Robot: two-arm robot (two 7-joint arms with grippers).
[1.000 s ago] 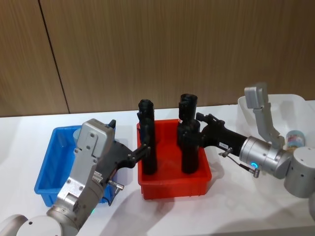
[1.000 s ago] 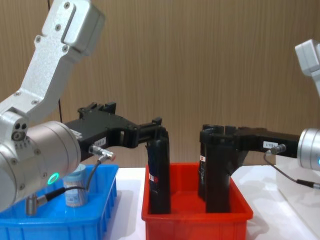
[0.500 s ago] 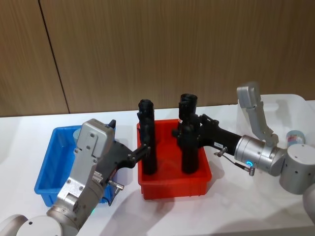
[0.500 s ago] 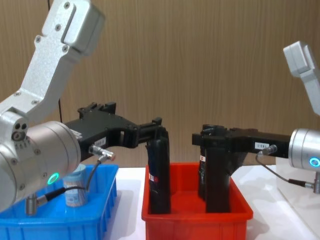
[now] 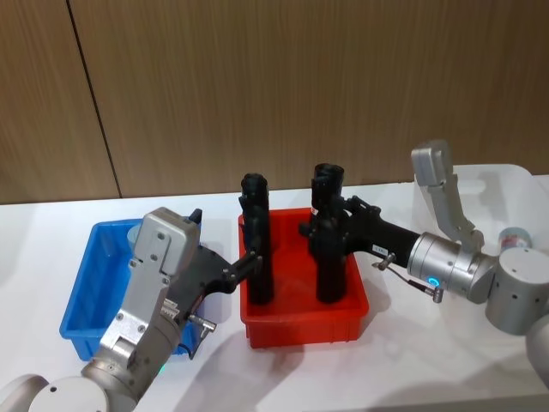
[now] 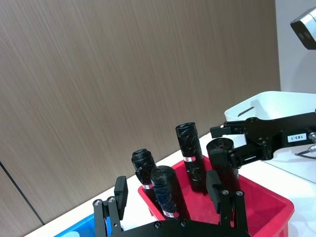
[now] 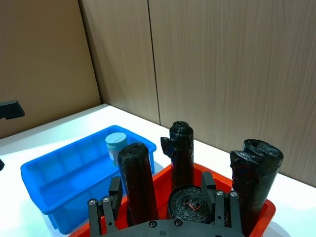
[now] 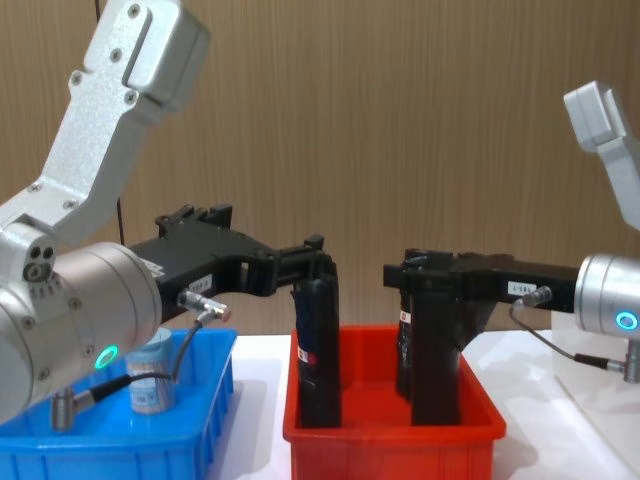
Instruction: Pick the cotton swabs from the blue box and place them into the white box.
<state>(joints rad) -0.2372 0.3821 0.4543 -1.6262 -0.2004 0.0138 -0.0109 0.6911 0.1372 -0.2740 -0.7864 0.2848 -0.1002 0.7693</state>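
Cotton swabs, clear plastic jar with pale blue lid (image 8: 152, 378), stand in the bright blue plastic bin (image 5: 90, 292). Both grippers open, empty: left gripper (image 5: 251, 262) and right gripper (image 5: 314, 225) above the red bin (image 5: 304, 322) among black rolls (image 5: 257, 249). White translucent box (image 5: 506, 184) far right.

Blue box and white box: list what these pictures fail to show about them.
1. Blue box, head view: the left arm covers its right part, so the count of cotton swabs is unsure.
2. White box, head view: cut off by the right edge and partly behind the right arm; its contents are only partly seen.
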